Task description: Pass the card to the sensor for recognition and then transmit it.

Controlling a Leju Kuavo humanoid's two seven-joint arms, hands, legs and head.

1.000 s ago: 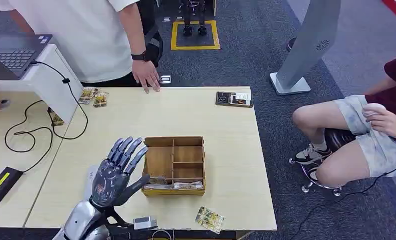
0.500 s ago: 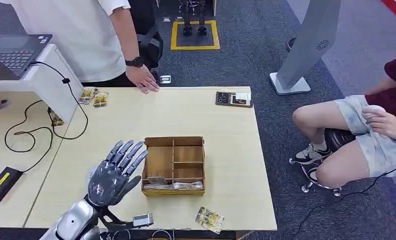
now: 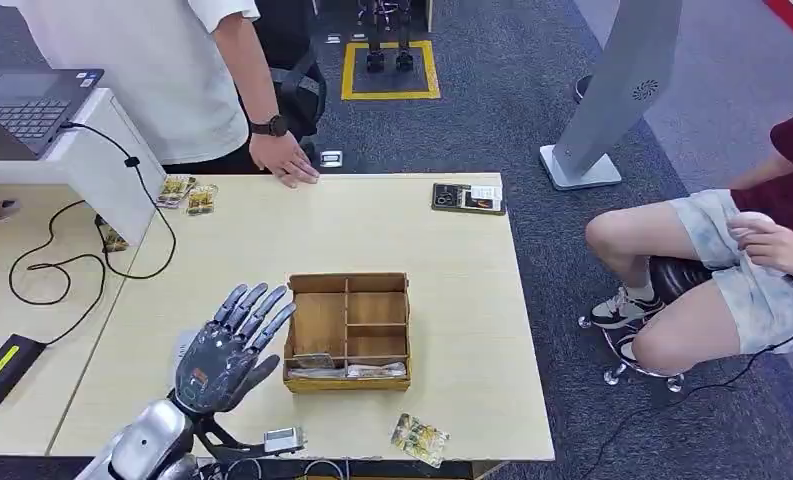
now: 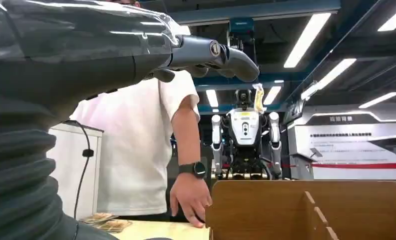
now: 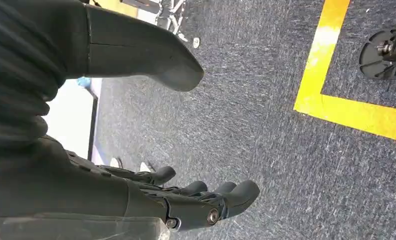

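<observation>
My left hand [image 3: 227, 345] hovers open over the table, fingers spread, just left of a wooden divided box [image 3: 349, 330]. Some cards [image 3: 347, 370] lie in the box's front slot. One patterned card [image 3: 420, 438] lies loose near the table's front edge. A dark flat device [image 3: 467, 197] rests at the far edge, and a small grey device [image 3: 284, 438] sits by my left wrist. From the left wrist view, my left hand [image 4: 111, 55] is raised above the box wall [image 4: 310, 210]. My right hand [image 5: 136, 195] hangs over the carpet with its fingers apart, holding nothing.
A person in a white shirt stands at the far side, one hand [image 3: 284, 160] on the table edge. Another person [image 3: 732, 270] sits to the right. Small packets [image 3: 189, 192], a laptop [image 3: 27, 100], cables and a black box [image 3: 2, 365] are on the left.
My left hand has drawn back a little toward me and to the left. The standing person's hand has shifted slightly along the far edge.
</observation>
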